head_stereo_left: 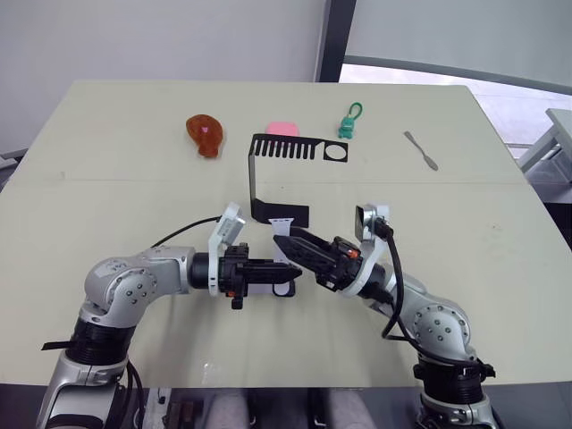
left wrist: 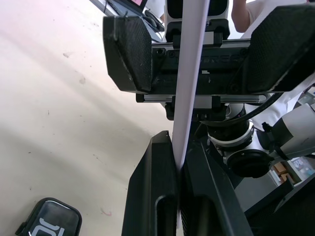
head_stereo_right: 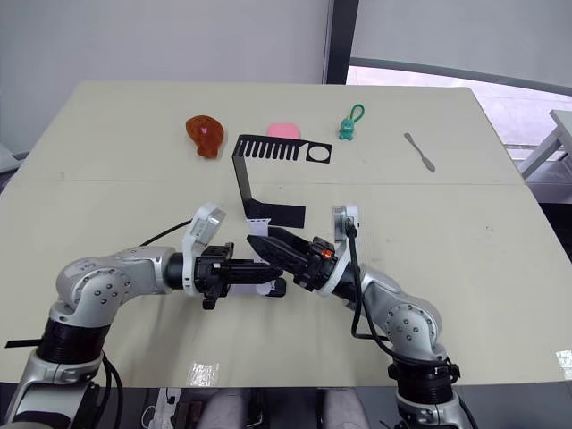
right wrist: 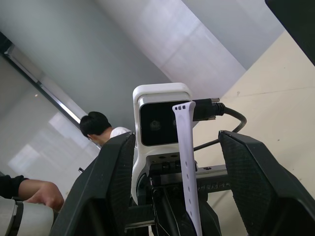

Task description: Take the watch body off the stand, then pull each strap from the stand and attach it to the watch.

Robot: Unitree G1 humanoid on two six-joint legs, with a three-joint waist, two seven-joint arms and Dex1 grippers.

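Here a thin, smooth lavender strap (left wrist: 189, 88) stands pinched in the left gripper (left wrist: 178, 169), whose jaws are closed on it. Its free end rises between the right gripper's (right wrist: 189, 216) wide-spread jaws. The watch body (left wrist: 47, 220), a glossy rounded square, lies on the matte cream desk (head_stereo_left: 107, 197), bare around the black bent-sheet stand (head_stereo_left: 277, 179).

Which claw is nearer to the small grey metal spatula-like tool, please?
Right. The right claw sits at table centre, on the tool's side; the left claw lies slightly farther away.
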